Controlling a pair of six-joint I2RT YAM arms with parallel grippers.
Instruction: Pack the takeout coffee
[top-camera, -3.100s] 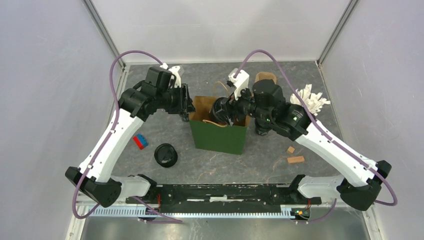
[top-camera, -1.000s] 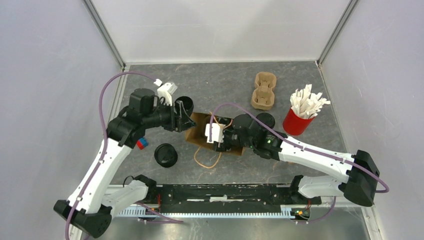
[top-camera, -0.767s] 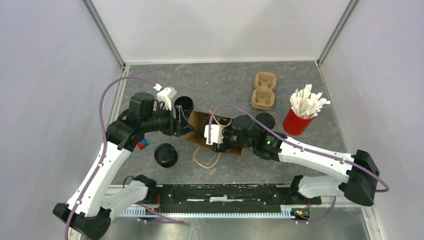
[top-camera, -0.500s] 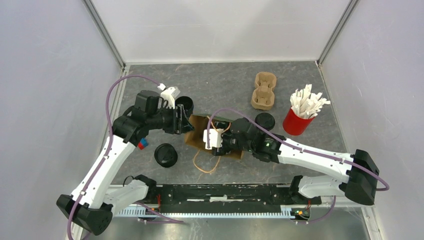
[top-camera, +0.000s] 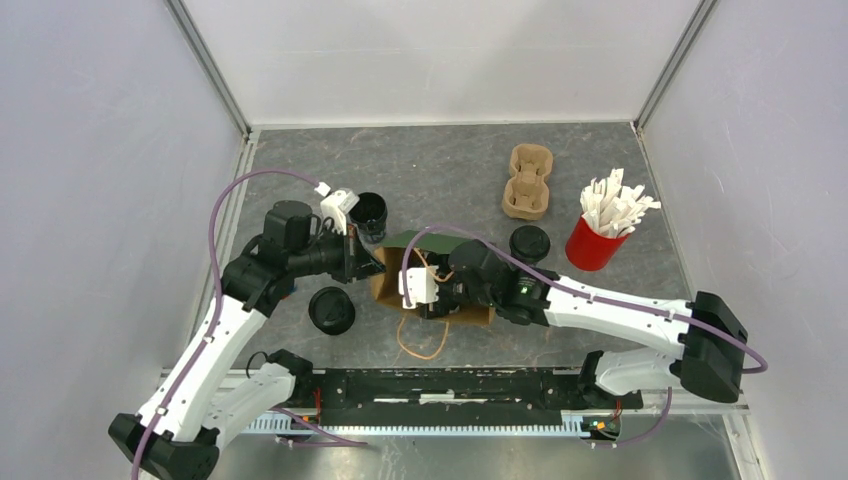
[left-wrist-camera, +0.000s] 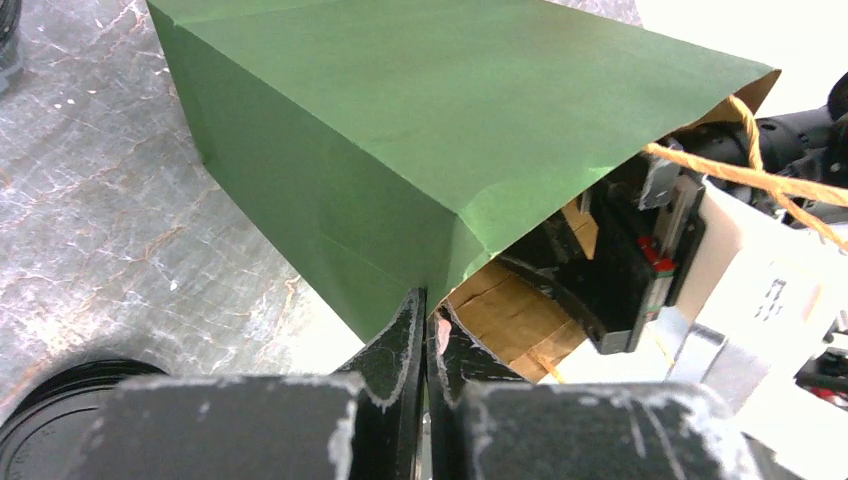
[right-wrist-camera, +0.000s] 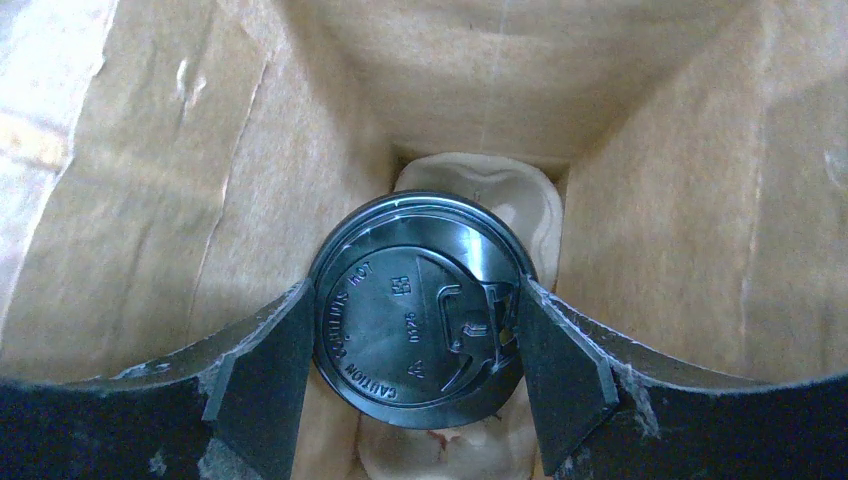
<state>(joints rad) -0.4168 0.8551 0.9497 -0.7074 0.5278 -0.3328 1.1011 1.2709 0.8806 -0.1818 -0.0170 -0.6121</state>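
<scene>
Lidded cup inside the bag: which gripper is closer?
Right. The right gripper is inside the green bag, straddling the lidded cup on both sides. The left gripper is outside, pinched shut on the bag's rim.

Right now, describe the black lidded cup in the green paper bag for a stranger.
Find the green paper bag mid-table, its rim pinched by the left gripper. Deep inside, the right gripper holds a black disposable cup with a round plastic lid. It alone is bagged; other black cups stand outside.
</scene>
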